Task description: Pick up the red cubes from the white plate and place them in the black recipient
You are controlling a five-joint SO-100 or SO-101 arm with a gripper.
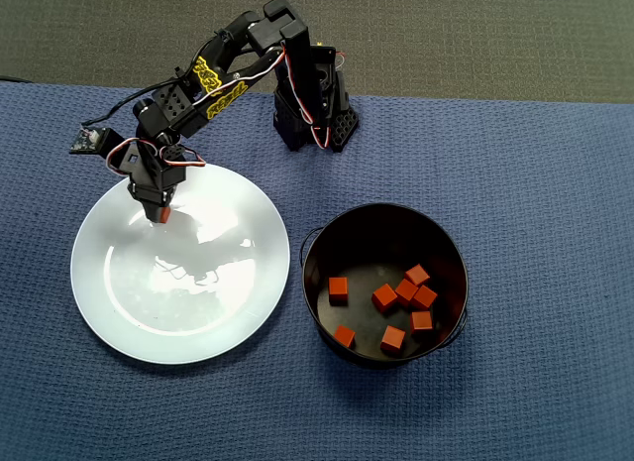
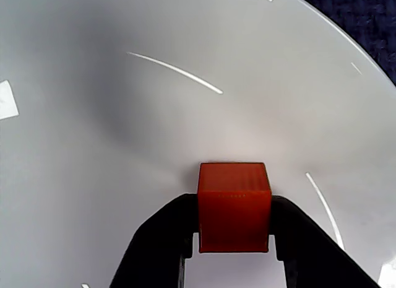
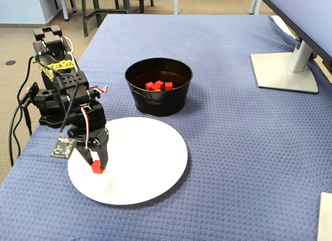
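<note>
- Right up close in the wrist view, the gripper (image 2: 234,238) has its two black fingers (image 2: 162,235) pressed against opposite sides of a single red cube (image 2: 234,207), closed just to the cube's width.
- That cube is square to the camera, its ridged top face catching the light, with the glossy white plate (image 2: 124,145) filling nearly everything behind it.
- I cannot tell from the wrist view whether the cube rests on the plate or is just off it.
- In the fixed view, the gripper (image 3: 96,166) points straight down near the plate's left edge, the red cube (image 3: 97,168) at its tips and right at the surface of the white plate (image 3: 150,163).
- Overhead, the gripper (image 1: 161,215) sits over the upper-left part of the white plate (image 1: 198,302), a sliver of the red cube (image 1: 164,215) showing at its tip.
- No other cube shows on the plate in any view.
- Further out, the black recipient (image 3: 158,103) stands just beyond the plate on the blue cloth (image 3: 233,147), close to the rim but apart from it.
- Overhead, the black recipient (image 1: 327,243) holds eight red cubes (image 1: 384,298), most of them clustered toward its right side.
- Farthest back in the fixed view, a monitor stand (image 3: 285,70) sits on the cloth's far right.
</note>
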